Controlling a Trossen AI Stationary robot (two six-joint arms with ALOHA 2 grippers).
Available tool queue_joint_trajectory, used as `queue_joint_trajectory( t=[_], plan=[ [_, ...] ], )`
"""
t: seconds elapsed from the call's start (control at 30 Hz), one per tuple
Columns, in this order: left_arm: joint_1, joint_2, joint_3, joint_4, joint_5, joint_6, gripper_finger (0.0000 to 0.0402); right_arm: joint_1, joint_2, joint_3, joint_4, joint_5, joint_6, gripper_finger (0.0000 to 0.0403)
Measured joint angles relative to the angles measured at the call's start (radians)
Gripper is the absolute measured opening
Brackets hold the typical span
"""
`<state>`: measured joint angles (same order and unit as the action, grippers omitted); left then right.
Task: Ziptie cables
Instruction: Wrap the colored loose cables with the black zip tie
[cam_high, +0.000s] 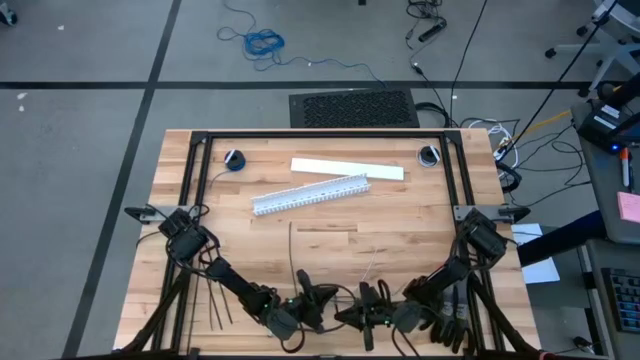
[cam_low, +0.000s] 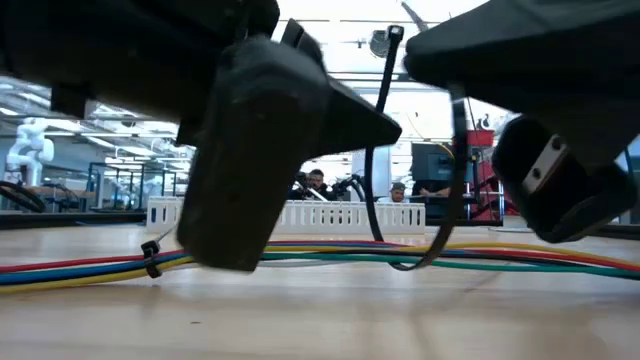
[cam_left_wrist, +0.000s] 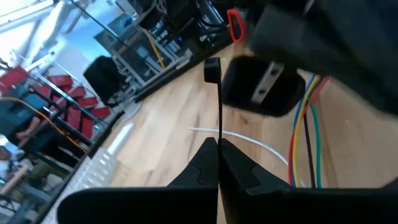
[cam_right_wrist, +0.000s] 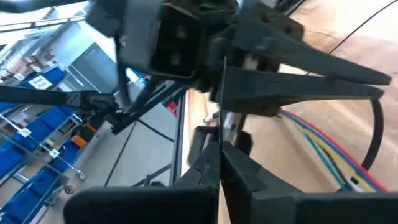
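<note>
Black ziptie (cam_low: 400, 200) looped round coloured cables (cam_low: 300, 252), pinched by both grippers

Both arms are meeting at the bottom centre of the high view, the left gripper (cam_high: 318, 300) just left of the right gripper (cam_high: 362, 305). In the low view a ziptie (cam_low: 385, 150) is looping between them, over the cables (cam_low: 330, 255) that are lying across the table (cam_high: 400, 225). A slotted duct (cam_high: 310, 194) is sitting at mid-table, with a flat strip (cam_high: 347, 168) behind it. More zipties (cam_high: 218, 300) are lying at the lower left.
</note>
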<state>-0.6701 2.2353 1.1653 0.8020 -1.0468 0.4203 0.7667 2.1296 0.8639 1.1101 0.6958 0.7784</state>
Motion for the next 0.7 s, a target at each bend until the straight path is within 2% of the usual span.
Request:
queue_joint_trajectory(
  t=[0.3, 0.7],
  plan=[
    [0.0, 0.0, 0.024, -0.007, -0.026, 0.111, 0.0, -0.021, 0.0, 0.0, -0.001, -0.019, 0.012, 0.0],
    [0.0, -0.001, 0.024, -0.063, -0.062, 0.112, 0.0, -0.013, 0.0, 0.0, -0.044, -0.011, 0.022, 0.0]
  ],
)
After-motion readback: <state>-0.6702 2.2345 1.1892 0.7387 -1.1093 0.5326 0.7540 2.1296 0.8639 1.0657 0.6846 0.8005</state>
